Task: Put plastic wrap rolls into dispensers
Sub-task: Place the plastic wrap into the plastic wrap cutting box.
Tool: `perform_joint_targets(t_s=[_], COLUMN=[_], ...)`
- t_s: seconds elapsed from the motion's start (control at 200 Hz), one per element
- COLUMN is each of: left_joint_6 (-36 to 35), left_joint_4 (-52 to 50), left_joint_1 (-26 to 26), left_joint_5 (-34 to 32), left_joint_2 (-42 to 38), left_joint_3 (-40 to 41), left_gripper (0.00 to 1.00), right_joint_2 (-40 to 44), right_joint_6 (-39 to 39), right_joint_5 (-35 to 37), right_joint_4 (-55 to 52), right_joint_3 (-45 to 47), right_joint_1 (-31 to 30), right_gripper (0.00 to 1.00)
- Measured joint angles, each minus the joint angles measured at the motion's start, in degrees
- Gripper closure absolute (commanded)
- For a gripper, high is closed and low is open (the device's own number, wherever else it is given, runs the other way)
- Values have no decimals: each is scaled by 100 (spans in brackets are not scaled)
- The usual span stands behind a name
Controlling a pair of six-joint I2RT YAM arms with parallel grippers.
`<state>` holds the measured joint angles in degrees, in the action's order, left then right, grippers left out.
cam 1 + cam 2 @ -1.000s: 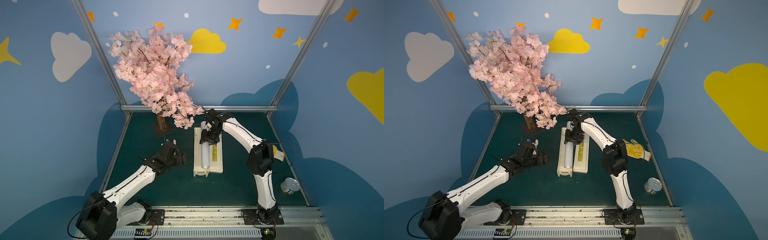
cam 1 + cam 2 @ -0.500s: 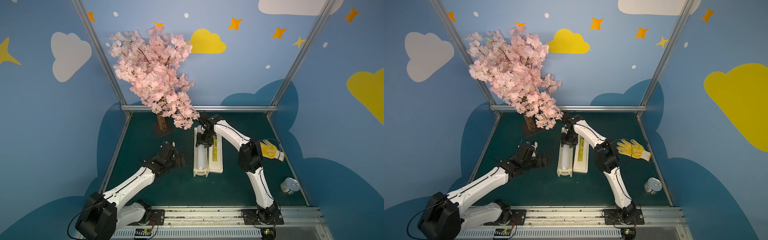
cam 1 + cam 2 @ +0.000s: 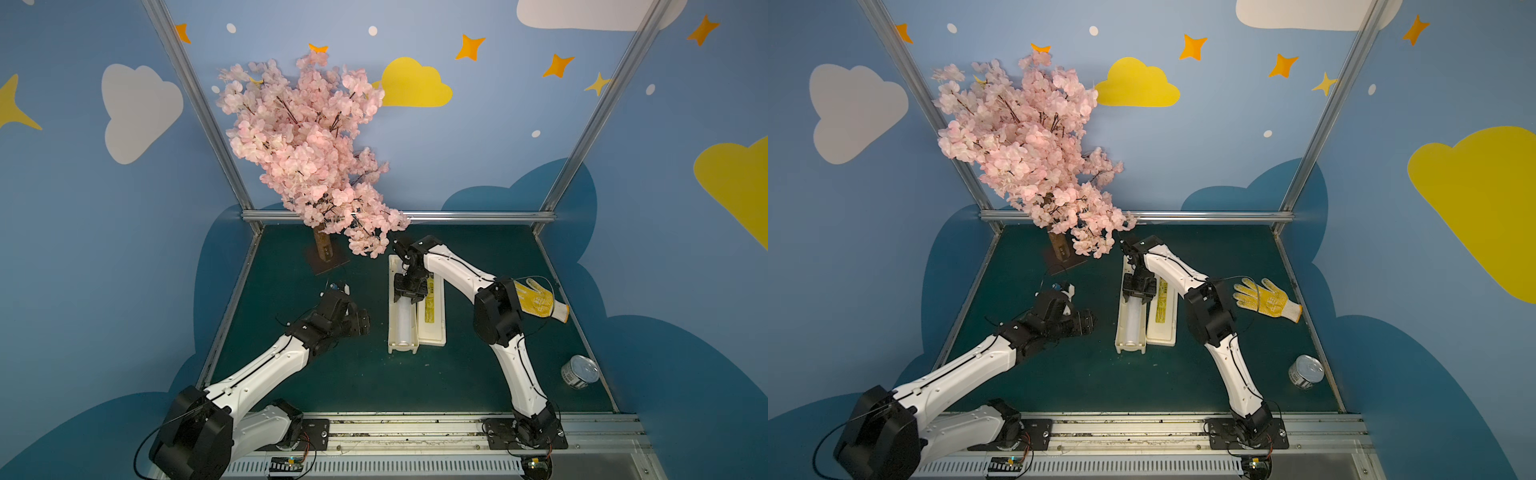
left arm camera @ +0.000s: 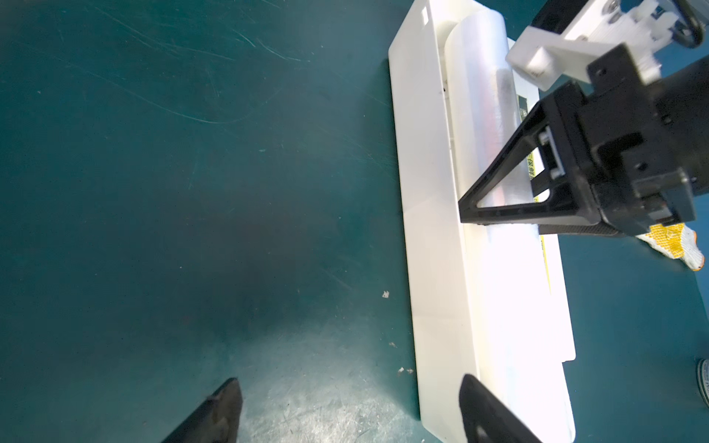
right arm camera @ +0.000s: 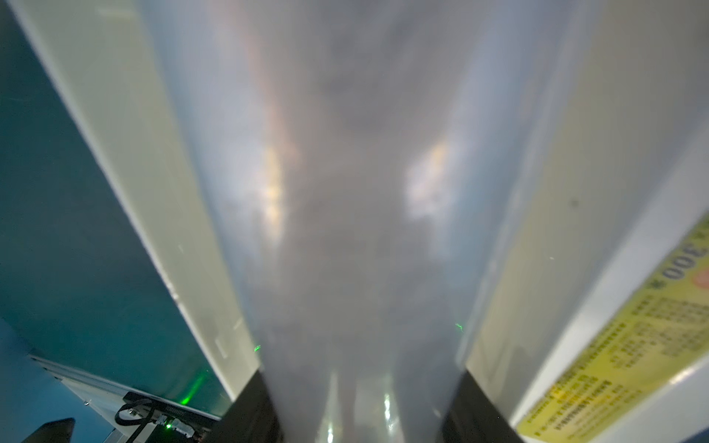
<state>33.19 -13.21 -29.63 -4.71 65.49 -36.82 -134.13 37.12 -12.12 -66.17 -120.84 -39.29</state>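
Observation:
The dispenser is a long cream box lying open mid-table, its lid with the yellow label folded out to the right. The pale glossy plastic wrap roll lies lengthwise in the trough, as both top views show. My right gripper reaches down over the roll's far half and is shut on it; in the right wrist view the roll runs between the black fingers. My left gripper hovers open left of the box, holding nothing.
A pink blossom tree on a brown base overhangs the box's far end. A yellow glove lies right of the right arm. A silver tin can stands near the right front edge. Metal frame rails bound the green mat.
My right gripper has carried the roll left and down from a slant over the box into line with the trough. The left arm has barely shifted.

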Motion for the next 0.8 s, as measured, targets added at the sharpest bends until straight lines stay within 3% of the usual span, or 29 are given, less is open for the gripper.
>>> perform_joint_targets(t_s=[0.406,0.631,0.796], left_joint_6=[2,0,0], left_joint_4=[70,90,98], left_joint_1=[0,0,0], left_joint_5=[11,24,26], left_joint_2=[-70,-66,-63], left_joint_3=[105,105,105], left_gripper=[11,11,11], right_joint_2=[-278,-308,-289], right_joint_6=[-37,-42,11], right_joint_5=[345,496,654], right_joint_4=[-96,-136,-133], right_joint_3=[-109,-160,-155], right_joint_1=[-79,-109,-122], right_gripper=[63,72,73])
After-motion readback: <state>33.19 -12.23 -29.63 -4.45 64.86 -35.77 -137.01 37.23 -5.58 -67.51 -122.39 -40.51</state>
